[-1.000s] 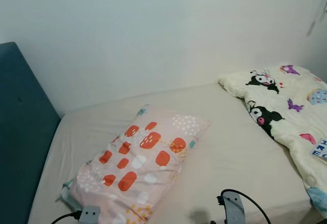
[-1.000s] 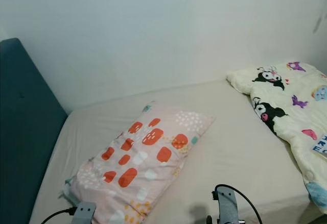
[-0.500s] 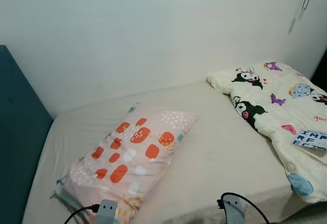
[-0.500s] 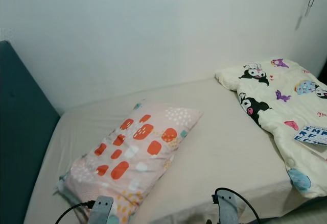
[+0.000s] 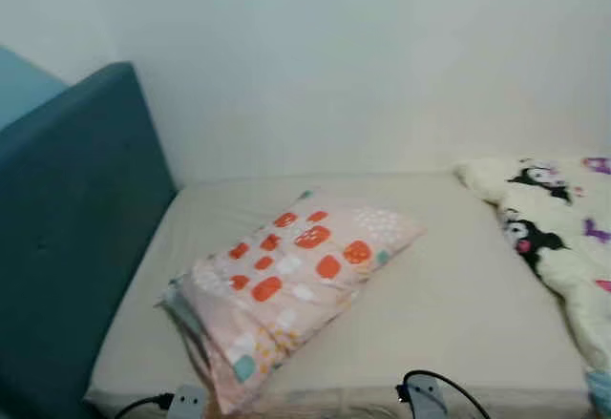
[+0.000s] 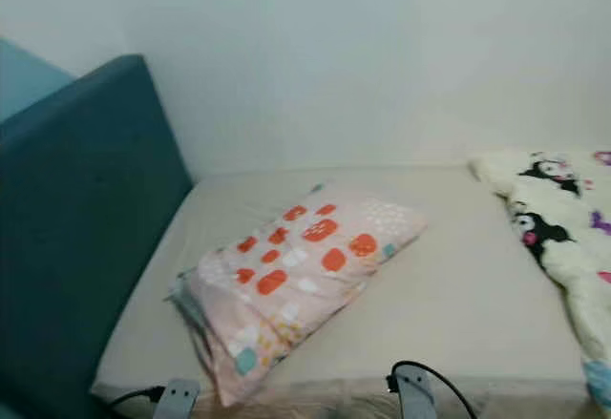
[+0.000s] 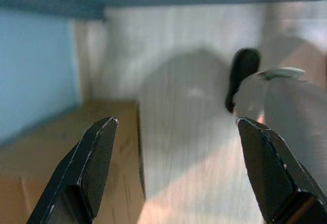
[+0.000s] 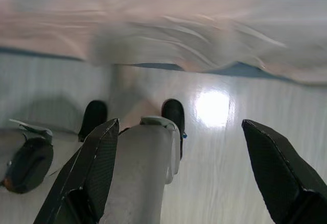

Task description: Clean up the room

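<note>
— What lies on the bed (image 5: pixel 458 314)?

— A pillow (image 5: pixel 291 290), set at a slant across the beige sheet, nearer the teal headboard (image 5: pixel 67 238) than the far side. Its case is pale pink, printed with orange-red blotches, white patches and a few small teal squares. The end nearest the camera is bunched, and its layered edge shows.

— Anything else up there?

— A cream blanket (image 5: pixel 554 238) with black-and-white cartoon figures and a purple mark, heaped at the robot's right, well apart from the pillow. A plain white wall (image 5: pixel 363 66) runs behind the bed.

— And the grippers?

— Both hang low, below the mattress edge. The left gripper (image 7: pixel 176 170) has its two black fingers spread wide with nothing between them, over a pale floor (image 7: pixel 189 157) beside a light blue surface. The right gripper (image 8: pixel 189 173) is likewise spread and empty, pointing at glossy floor, with the robot's silver leg in view and the rumpled bedding edge (image 8: pixel 168 35) beyond.

— Sharpness?

— The head views are soft, so fine print detail is lost.
</note>
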`<state>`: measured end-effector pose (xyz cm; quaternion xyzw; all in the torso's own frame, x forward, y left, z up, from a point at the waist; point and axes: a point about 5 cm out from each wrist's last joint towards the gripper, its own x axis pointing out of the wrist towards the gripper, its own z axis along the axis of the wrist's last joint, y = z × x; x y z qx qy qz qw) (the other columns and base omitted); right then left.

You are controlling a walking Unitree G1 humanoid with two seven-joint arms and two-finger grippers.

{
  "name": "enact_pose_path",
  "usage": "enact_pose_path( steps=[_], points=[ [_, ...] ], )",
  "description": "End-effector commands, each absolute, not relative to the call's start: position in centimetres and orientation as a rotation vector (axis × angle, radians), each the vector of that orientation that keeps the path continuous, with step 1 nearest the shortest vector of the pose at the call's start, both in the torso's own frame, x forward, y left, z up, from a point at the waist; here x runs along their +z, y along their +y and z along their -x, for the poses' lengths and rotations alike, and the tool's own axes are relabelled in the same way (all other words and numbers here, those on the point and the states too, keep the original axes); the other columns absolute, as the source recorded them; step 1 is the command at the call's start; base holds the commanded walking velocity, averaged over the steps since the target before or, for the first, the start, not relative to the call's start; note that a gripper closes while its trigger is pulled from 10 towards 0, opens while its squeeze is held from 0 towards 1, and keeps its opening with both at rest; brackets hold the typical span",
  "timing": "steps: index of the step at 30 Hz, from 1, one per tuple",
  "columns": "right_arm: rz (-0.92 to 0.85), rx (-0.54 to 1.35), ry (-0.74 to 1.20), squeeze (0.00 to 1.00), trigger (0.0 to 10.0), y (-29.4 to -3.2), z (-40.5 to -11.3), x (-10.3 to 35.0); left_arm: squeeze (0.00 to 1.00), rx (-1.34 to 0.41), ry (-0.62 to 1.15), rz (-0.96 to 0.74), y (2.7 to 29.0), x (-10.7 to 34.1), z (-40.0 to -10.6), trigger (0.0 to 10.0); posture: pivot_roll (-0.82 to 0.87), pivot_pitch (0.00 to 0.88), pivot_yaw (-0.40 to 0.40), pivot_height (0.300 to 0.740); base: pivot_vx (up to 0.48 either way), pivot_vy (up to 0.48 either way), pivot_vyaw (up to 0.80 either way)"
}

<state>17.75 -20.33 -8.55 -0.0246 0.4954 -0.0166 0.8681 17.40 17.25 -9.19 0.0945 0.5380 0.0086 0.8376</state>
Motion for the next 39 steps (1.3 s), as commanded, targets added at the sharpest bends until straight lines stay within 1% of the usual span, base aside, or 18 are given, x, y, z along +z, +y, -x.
enact_pose_path(
  steps=[1, 21, 27, 31, 34, 36, 37, 39],
  points=[
    [0.046, -0.031, 1.020, 0.00, 10.0, -20.0, -18.3, -8.3, 0.00, 0.012, 1.140, -0.214, 17.6, -9.2, -17.4, 10.0, -0.05, 0.000, 0.027, 0.740, 0.000, 0.000, 0.75],
    [0.053, -0.047, 1.014, 0.00, 10.0, -20.0, -18.3, -8.3, 0.00, -0.015, 1.123, -0.214, 17.7, -9.1, -17.4, 10.0, -0.05, 0.014, 0.036, 0.740, 0.000, 0.000, 0.75],
    [0.067, -0.094, 1.026, 0.00, 10.0, -20.3, -18.1, -8.4, 0.00, -0.016, 1.069, -0.194, 17.8, -8.7, -18.4, 10.0, -0.05, 0.019, 0.037, 0.740, 0.000, 0.000, 0.00],
    [0.053, -0.100, 1.025, 0.00, 10.0, -20.3, -18.1, -8.4, 0.00, -0.003, 0.991, -0.170, 18.1, -7.8, -19.9, 10.0, -0.05, 0.022, 0.039, 0.740, 0.000, 0.000, 0.00],
    [0.042, -0.099, 1.029, 0.00, 10.0, -20.4, -18.0, -8.4, 0.00, -0.013, 0.893, -0.151, 19.3, -6.8, -21.3, 10.0, -0.05, 0.024, 0.042, 0.740, 0.000, 0.000, -0.80],
    [0.044, -0.098, 1.030, 0.00, 10.0, -20.4, -18.0, -8.4, 0.00, -0.016, 0.876, -0.148, 19.5, -6.6, -21.5, 10.0, -0.05, 0.024, 0.042, 0.740, 0.000, 0.000, -0.80],
    [0.045, -0.097, 1.030, 0.00, 10.0, -20.5, -18.0, -8.4, 0.00, -0.027, 0.809, -0.106, 19.3, -5.6, -23.1, 10.0, -0.05, 0.026, 0.042, 0.740, 0.000, 0.000, -0.80],
    [0.043, -0.098, 1.030, 0.00, 10.0, -20.5, -18.0, -8.4, 0.00, -0.043, 0.753, -0.075, 19.1, -4.7, -24.3, 10.0, -0.06, 0.026, 0.042, 0.740, 0.000, 0.000, -0.80]
  ],
)
